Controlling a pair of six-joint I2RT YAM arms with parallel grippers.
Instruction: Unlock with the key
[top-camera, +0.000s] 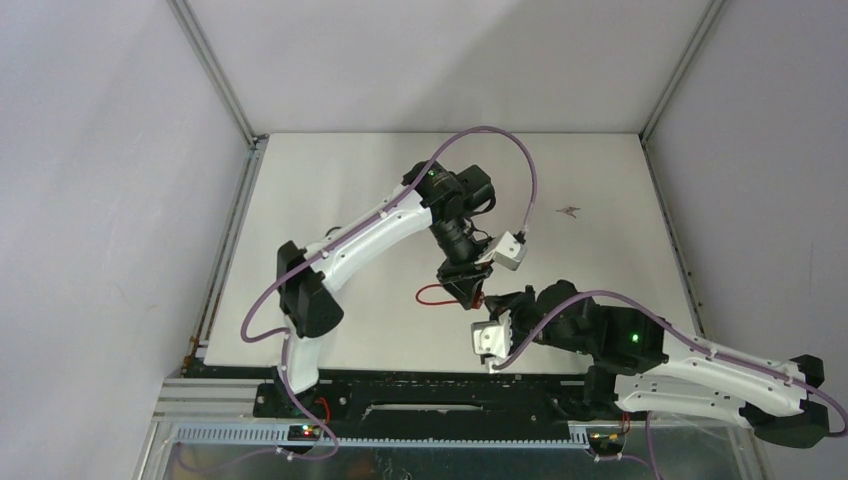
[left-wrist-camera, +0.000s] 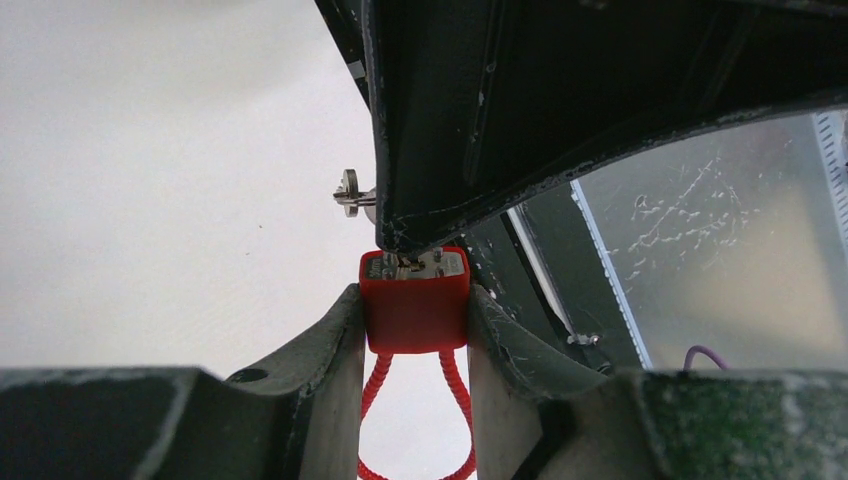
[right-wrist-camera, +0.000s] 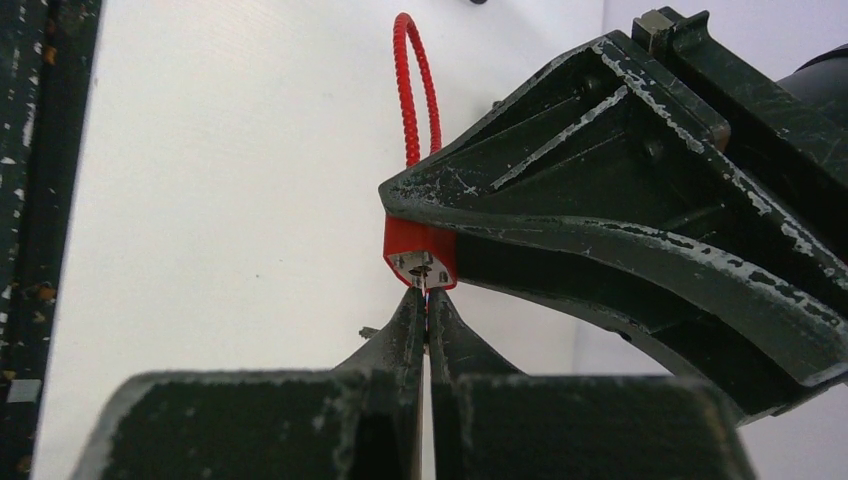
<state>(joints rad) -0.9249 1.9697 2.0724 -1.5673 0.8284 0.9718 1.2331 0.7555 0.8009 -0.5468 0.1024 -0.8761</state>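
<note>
**Top view.** Your left arm (top-camera: 350, 245) reaches in from 7 o'clock and your right arm (top-camera: 700, 370) from 5 o'clock. They meet just to the 6 o'clock side of the worktop's centre.

**Wrist views.** The left tool (top-camera: 463, 285) grasps the red padlock (left-wrist-camera: 415, 312) by its two side faces, with the keyway face turned toward the right tool (right-wrist-camera: 427, 300). The red cable shackle (right-wrist-camera: 410, 90) loops away toward 12 o'clock in the right wrist view. The right tool is clenched, its tips against the keyway. The sliver of metal between them reads as the key (right-wrist-camera: 424, 282), entered in the lock.

**Step.** You appear to be at the turning step: insertion looks done, and both cable ends sit in the body.

**Next move.** It calls for a roll of your right wrist about the key's axis while the left grip resists the twist. A slack hold would let the body rotate with the key.

**Surroundings.** Pale grey walls (top-camera: 100, 200) stand on three sides of the white matte worktop (top-camera: 330, 180). One small dark scrap (top-camera: 570, 210) lies at 2 o'clock.
</note>
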